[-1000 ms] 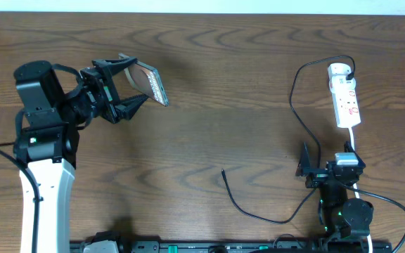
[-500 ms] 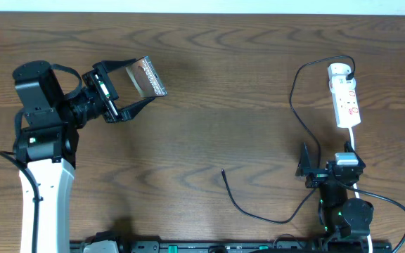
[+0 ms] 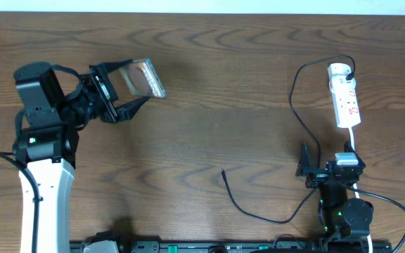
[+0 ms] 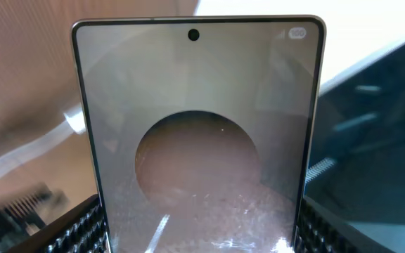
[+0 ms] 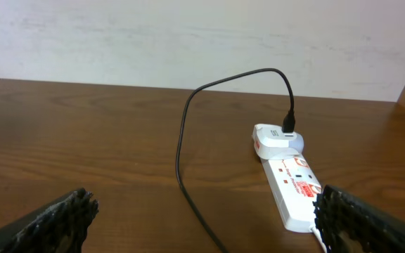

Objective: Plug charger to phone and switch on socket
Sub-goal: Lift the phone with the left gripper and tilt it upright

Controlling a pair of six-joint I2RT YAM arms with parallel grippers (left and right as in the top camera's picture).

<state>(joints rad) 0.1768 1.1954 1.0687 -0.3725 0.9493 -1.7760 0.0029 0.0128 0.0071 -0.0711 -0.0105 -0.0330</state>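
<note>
My left gripper (image 3: 121,88) is shut on the phone (image 3: 145,77) and holds it above the table at the far left. In the left wrist view the phone's shiny screen (image 4: 199,140) fills the frame between my two fingers. The black charger cable (image 3: 295,105) runs from the adapter on the white socket strip (image 3: 345,95) at the far right down to its free plug tip (image 3: 223,171) on the table. My right gripper (image 3: 323,169) is open and empty near the front edge, just below the strip. The right wrist view shows the strip (image 5: 294,184) and the cable (image 5: 188,123).
The strip's white cord (image 3: 354,149) runs back toward my right arm. A black rail (image 3: 216,247) lies along the front edge. A pale wall (image 5: 188,35) stands behind the table.
My left gripper has turned the phone in its grasp, from on edge to more face-up, and shifted it slightly. The right arm and the cable have not moved.
</note>
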